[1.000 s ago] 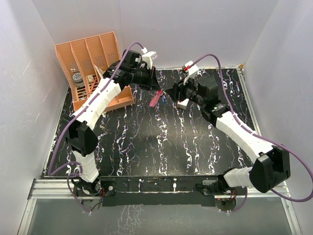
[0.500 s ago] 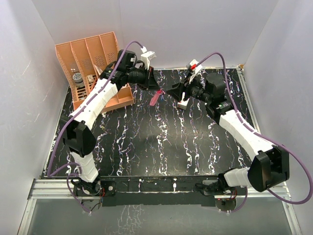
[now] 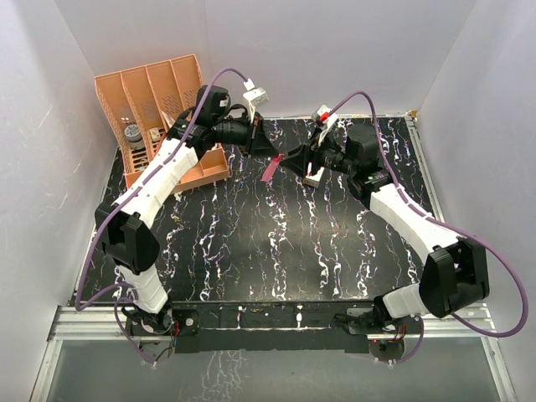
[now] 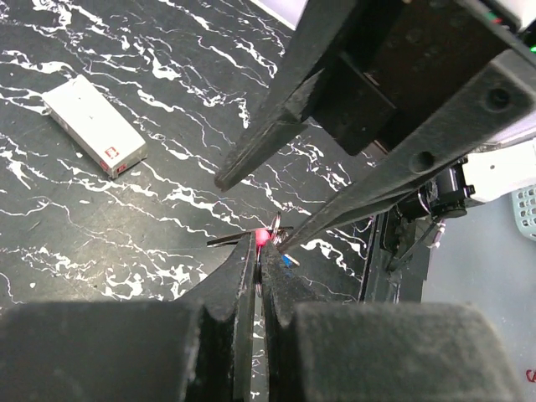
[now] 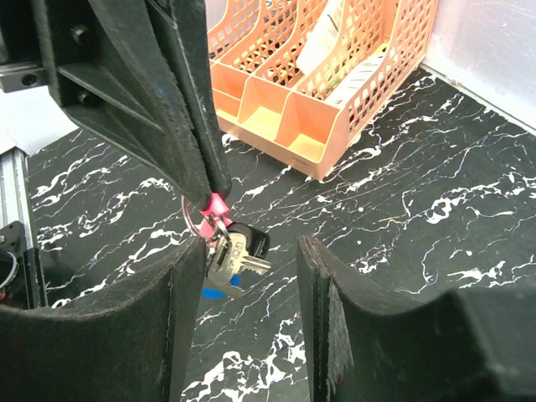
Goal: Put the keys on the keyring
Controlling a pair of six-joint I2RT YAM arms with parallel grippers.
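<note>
Keyring (image 3: 271, 170) nudged rightward, box (image 4: 95, 126) label apparently illegible

White walls (image 3: 335, 50), black marbled tabletop (image 3: 276, 251)

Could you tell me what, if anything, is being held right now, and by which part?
The left gripper is shut on the keyring, pinching its pink strap near the ring; the keys dangle below. The open right gripper holds nothing.

Orange slotted organizer (image 3: 159, 100) at back-left of black marbled table (image 3: 251, 243); white box (image 4: 94, 126) lying flat on tabletop.
</note>
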